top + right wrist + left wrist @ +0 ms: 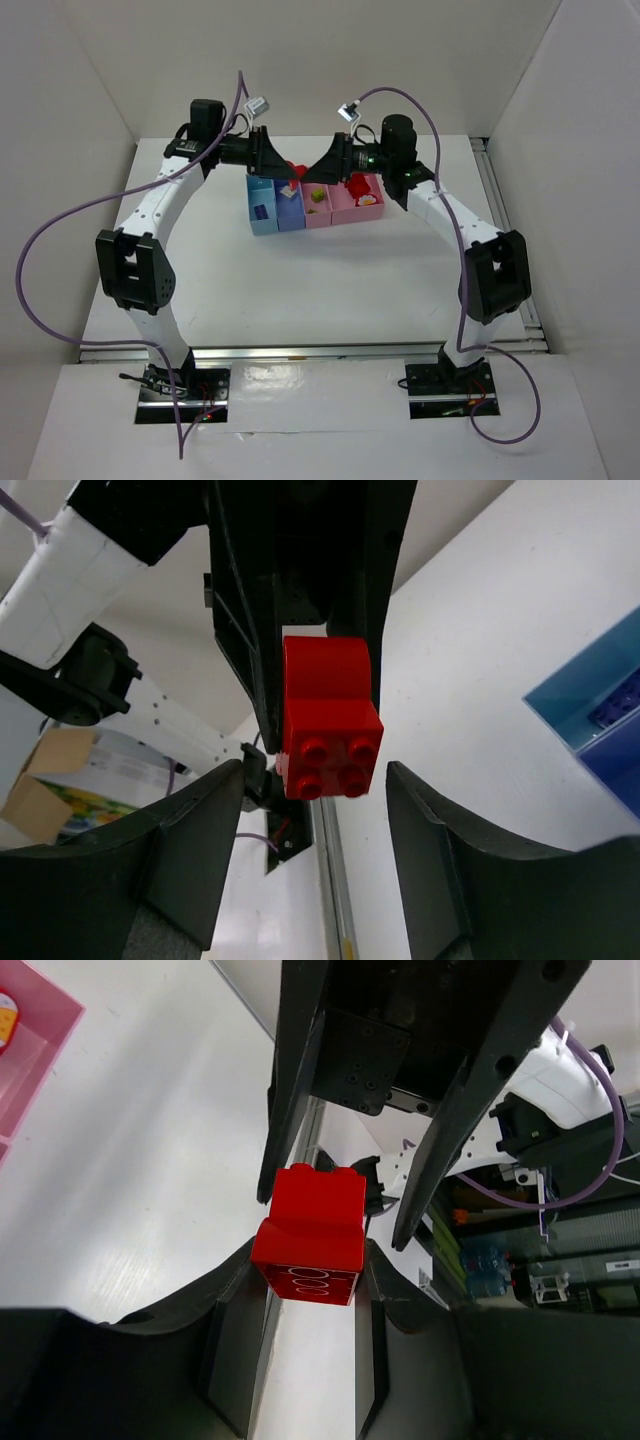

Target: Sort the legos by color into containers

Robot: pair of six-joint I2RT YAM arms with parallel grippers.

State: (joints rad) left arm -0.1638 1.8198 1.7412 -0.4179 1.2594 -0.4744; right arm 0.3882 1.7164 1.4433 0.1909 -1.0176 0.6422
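A red brick hangs in the air behind the row of bins, between my two grippers, which face each other. My left gripper is shut on the red brick, which sits at its fingertips. My right gripper is open, with its fingers wide on either side of the same brick and not touching it. The bins are light blue, periwinkle, pink and wider pink. A yellow-green brick lies in the pink bin. A red piece lies in the wider pink bin.
A small blue piece lies in the light blue bin. The bins stand at the back middle of the white table. White walls close in the back and both sides. A metal rail runs along the right edge.
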